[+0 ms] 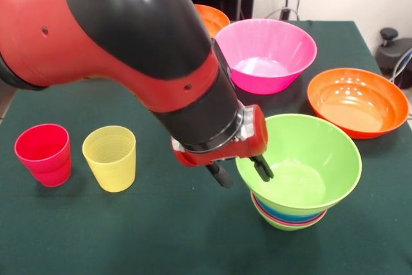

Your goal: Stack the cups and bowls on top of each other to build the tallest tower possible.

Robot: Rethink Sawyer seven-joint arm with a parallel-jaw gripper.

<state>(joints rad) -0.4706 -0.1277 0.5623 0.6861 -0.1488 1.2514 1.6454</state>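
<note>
Fingers [262,168] of the gripper [241,172] are two black prongs, spread apart and straddling the near-left rim of the big green bowl [309,159], one prong outside the wall, one just inside; whether either presses the rim cannot be made out, and nothing hangs from them. Front view only: the red and black arm [129,43] fills the upper left and hides much of the small orange bowl [212,17] behind it. That green bowl tops the tower [290,214], whose lower bowls show merely as pink, blue and light-green bands. Behind stand the pink bowl [267,53] and, at right, the wide orange bowl [357,101]. Well left of the prongs, the red cup [44,154] and yellow cup [110,158] stand upright on the green table [161,236].
</note>
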